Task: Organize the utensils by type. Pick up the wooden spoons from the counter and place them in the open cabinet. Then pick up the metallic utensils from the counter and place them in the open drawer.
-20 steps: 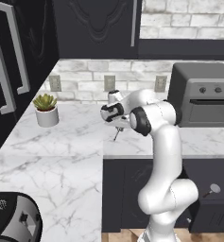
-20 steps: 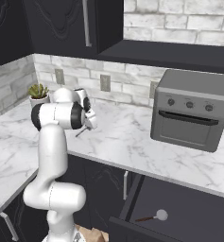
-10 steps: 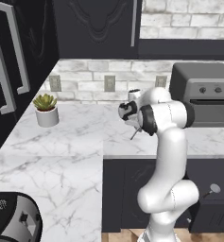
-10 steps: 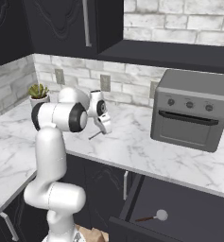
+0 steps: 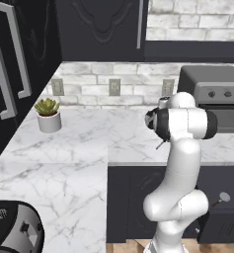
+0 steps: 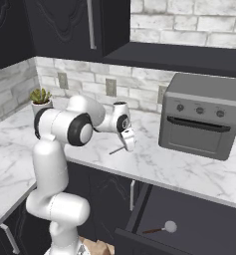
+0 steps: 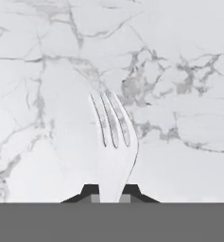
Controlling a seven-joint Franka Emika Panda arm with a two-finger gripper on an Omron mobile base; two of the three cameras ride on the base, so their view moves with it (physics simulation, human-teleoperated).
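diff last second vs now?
The gripper, shut on the fork, swung with the arm to the robot's right along the counter, toward the toaster oven and the open drawer. Nothing was taken or released. Ladle in the drawer, potted plant and base unchanged.

Home kitchen, rendered. Evidence: L-shaped marble counter (image 5: 64, 163) sitting over black base cabinets (image 5: 133, 197), brick backsplash (image 5: 118, 81) carrying wall outlets (image 5: 114, 87), black wall cabinets (image 6: 69, 25) hanging above. Grey toaster oven (image 6: 201, 117) standing near the counter's right end, potted succulent (image 5: 48, 114) in the back corner, toaster (image 5: 12, 230) showing at the front-left edge.
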